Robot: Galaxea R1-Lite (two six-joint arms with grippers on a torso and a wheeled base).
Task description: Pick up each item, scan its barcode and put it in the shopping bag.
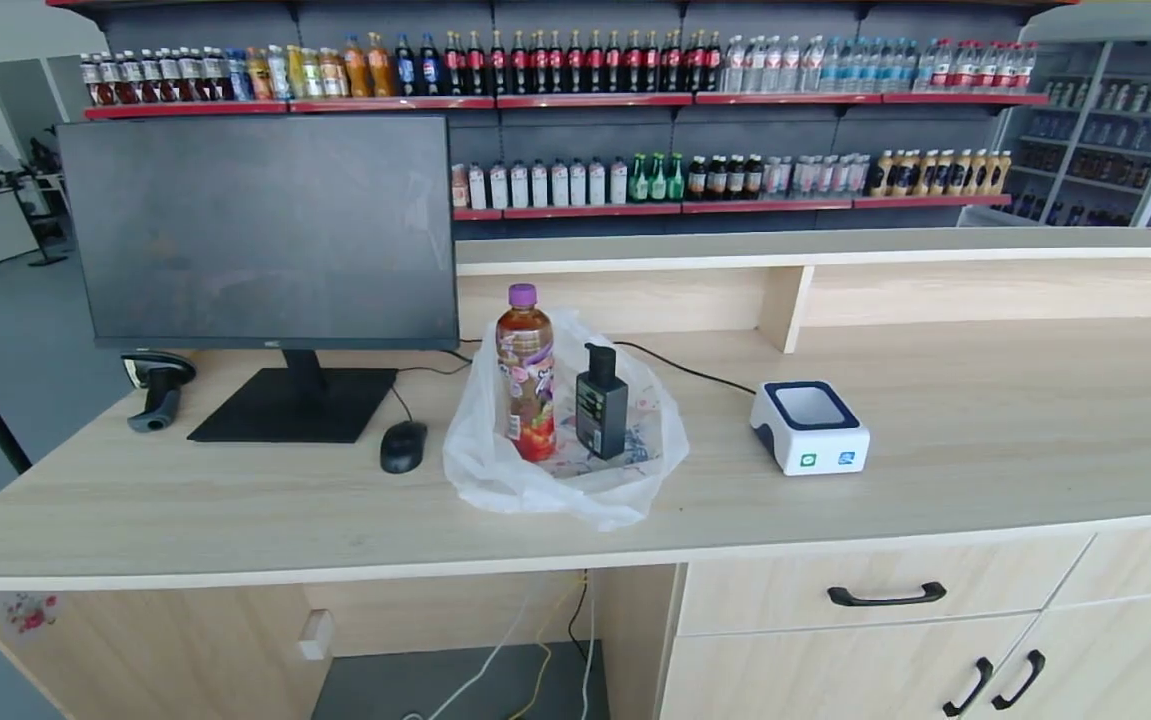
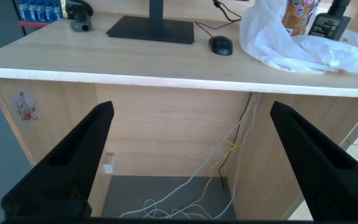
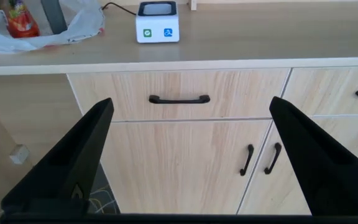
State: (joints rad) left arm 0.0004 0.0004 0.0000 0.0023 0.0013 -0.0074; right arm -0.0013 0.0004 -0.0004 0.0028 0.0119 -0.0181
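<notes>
Left pincer (image 2: 191, 107) and right pincer (image 3: 191, 102): both spread wide, empty, low in front of the pale wooden surface (image 1: 935, 450). Above and beyond left pincer: purple-capped brown tea bottle (image 1: 525, 375) and dark flat pump bottle (image 1: 601, 402), upright inside limp white plastic shopping bag (image 1: 495, 470). White box scanner (image 1: 808, 427) above right pincer. Risk, I'd judge: rising pincers clip the surface edge; bag film snags a finger, tall bottle topples.
</notes>
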